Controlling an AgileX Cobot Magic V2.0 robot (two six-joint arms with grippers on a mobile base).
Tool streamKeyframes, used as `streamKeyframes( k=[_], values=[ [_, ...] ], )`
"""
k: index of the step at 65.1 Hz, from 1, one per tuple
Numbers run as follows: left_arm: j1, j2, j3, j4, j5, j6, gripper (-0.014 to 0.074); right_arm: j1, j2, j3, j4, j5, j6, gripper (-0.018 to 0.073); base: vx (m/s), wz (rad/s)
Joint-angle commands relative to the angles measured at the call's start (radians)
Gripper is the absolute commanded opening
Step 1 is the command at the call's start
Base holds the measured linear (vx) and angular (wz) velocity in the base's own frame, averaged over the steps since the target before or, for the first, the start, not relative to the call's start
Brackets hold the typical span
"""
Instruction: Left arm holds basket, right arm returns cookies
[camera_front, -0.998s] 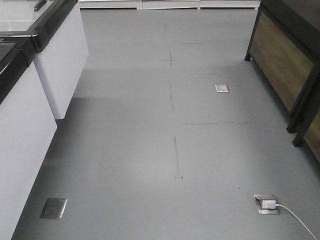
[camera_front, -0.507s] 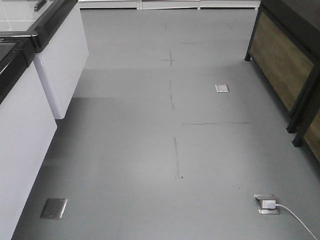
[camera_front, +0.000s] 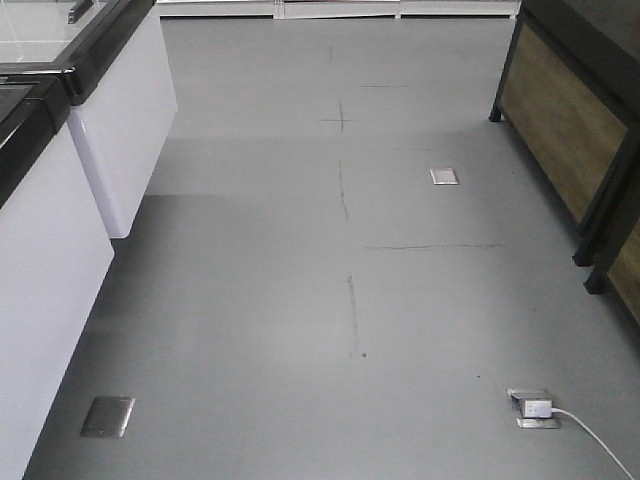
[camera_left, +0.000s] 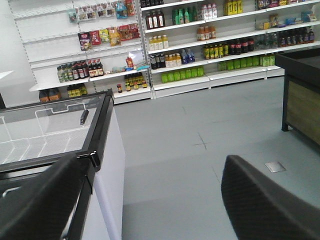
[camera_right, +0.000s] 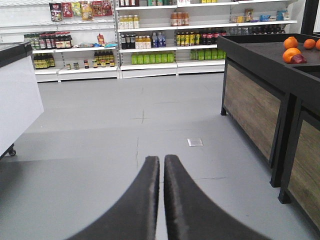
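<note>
The basket and the cookies are out of view in every frame. In the left wrist view my left gripper is open, its two black fingers far apart with grey floor and the freezer's white side between them. The right wrist view shows my right gripper shut, its curved black fingers almost touching with nothing between them. Both hang above the shop floor and point towards the far shelves. Neither gripper appears in the front view.
A white chest freezer with a black rim lines the left side. A black stand with wooden panels lines the right and carries oranges. Shelves of bottles fill the far wall. A floor socket with a white plug and cable lies front right.
</note>
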Motion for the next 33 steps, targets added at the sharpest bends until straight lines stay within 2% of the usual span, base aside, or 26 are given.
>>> streamKeyframes(
  k=[1,20,33],
  values=[
    [0.035,-0.006,-0.026,0.033,-0.116,-0.038,0.0530,-0.004,-0.009,0.017,-0.006,-0.073,-0.008,-0.0010,0.00,0.00],
    [0.280,-0.006,-0.026,0.031,-0.132,-0.170,0.0523,-0.004,-0.009,0.017,-0.006,-0.073,-0.008,-0.0010,0.00,0.00],
    [0.448,-0.006,-0.026,0.031,-0.068,-0.252,0.0523,-0.004,-0.009,0.017,-0.006,-0.073,-0.008,-0.0010,0.00,0.00]
  ],
)
